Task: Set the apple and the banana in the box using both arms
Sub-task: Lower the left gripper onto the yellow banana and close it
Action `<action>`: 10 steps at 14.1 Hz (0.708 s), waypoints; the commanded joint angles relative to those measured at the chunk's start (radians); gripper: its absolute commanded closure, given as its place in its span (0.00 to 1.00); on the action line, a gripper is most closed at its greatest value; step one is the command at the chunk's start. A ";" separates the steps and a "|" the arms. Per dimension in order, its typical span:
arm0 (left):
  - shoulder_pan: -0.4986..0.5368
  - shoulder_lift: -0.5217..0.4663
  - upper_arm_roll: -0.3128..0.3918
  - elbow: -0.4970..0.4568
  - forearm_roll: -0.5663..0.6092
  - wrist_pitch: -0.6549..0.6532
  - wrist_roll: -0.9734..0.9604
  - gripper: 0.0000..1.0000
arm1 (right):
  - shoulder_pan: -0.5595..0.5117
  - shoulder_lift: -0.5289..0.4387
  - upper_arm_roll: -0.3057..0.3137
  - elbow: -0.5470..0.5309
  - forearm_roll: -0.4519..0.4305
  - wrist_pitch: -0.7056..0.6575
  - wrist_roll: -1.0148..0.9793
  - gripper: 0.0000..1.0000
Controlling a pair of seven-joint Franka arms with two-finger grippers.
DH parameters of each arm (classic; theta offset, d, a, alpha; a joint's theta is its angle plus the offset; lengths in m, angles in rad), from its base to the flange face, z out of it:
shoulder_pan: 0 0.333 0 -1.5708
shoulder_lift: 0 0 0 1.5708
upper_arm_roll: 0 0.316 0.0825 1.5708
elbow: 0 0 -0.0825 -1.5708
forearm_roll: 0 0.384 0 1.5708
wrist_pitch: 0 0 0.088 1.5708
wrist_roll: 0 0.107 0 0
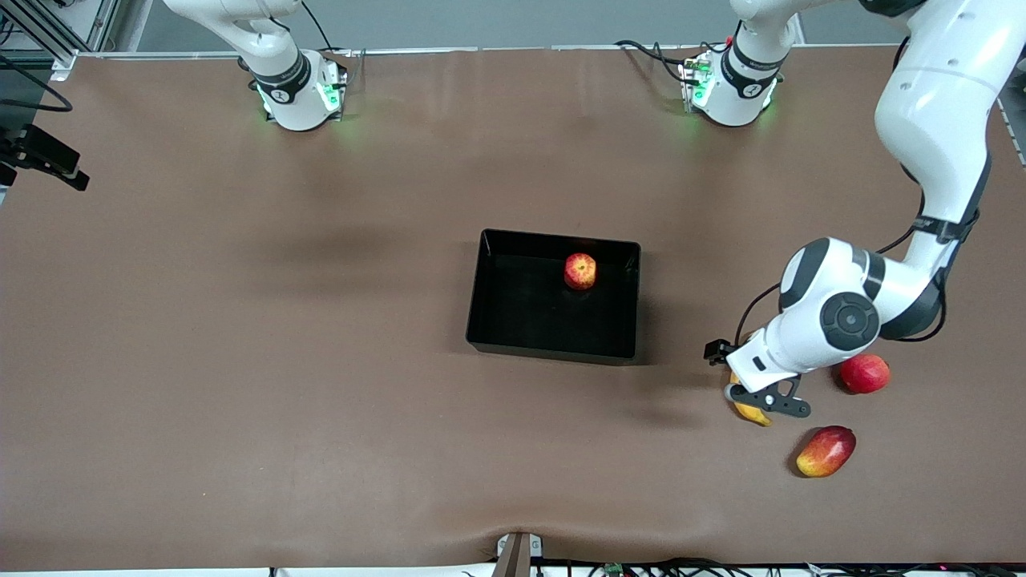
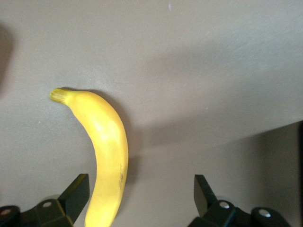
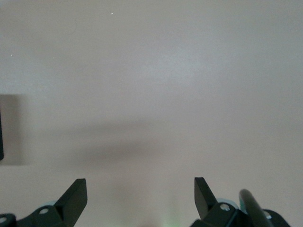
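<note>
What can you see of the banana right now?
The curved yellow banana is smooth-skinned with a stubby greenish-yellow stem end, whole and unpeeled. It lies flat on the brown table mat toward the left arm's end, apart from the black tray. The open left end effector hangs over it, one finger beside it.

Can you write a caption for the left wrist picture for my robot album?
Left pincer open over the yellow banana lying on the brown table.

I see a glossy black plastic box (image 1: 553, 340), a matt brown table cover (image 1: 240, 361) around it, a smooth waxy-looking banana (image 2: 106, 151), glossy white arm shells (image 1: 938, 104).
</note>
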 commanded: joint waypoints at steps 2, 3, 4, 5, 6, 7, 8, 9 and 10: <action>0.005 0.050 0.008 0.000 0.082 0.065 0.007 0.06 | 0.000 -0.014 0.001 -0.001 -0.007 -0.007 -0.005 0.00; 0.008 0.062 0.010 0.000 0.096 0.074 0.005 0.10 | -0.001 -0.015 0.001 -0.001 -0.007 -0.007 -0.005 0.00; 0.009 0.071 0.016 0.000 0.098 0.077 0.001 0.15 | -0.001 -0.015 0.001 -0.001 -0.007 -0.007 -0.005 0.00; 0.009 0.073 0.030 -0.004 0.100 0.085 -0.002 0.15 | -0.003 -0.015 0.001 -0.001 -0.007 -0.007 -0.007 0.00; 0.009 0.073 0.039 -0.015 0.100 0.089 -0.002 0.16 | -0.003 -0.015 0.000 -0.003 -0.007 -0.009 -0.007 0.00; 0.012 0.073 0.040 -0.017 0.101 0.089 -0.002 0.17 | -0.004 -0.015 0.001 -0.003 -0.007 -0.007 -0.005 0.00; 0.012 0.071 0.050 -0.020 0.101 0.089 -0.002 0.22 | -0.004 -0.015 0.000 -0.003 -0.007 -0.007 -0.005 0.00; 0.012 0.068 0.054 -0.024 0.104 0.089 -0.002 0.41 | -0.003 -0.015 0.000 -0.003 -0.007 -0.007 -0.005 0.00; 0.014 0.067 0.054 -0.026 0.107 0.089 -0.008 0.65 | -0.003 -0.015 0.000 -0.003 -0.007 -0.009 -0.005 0.00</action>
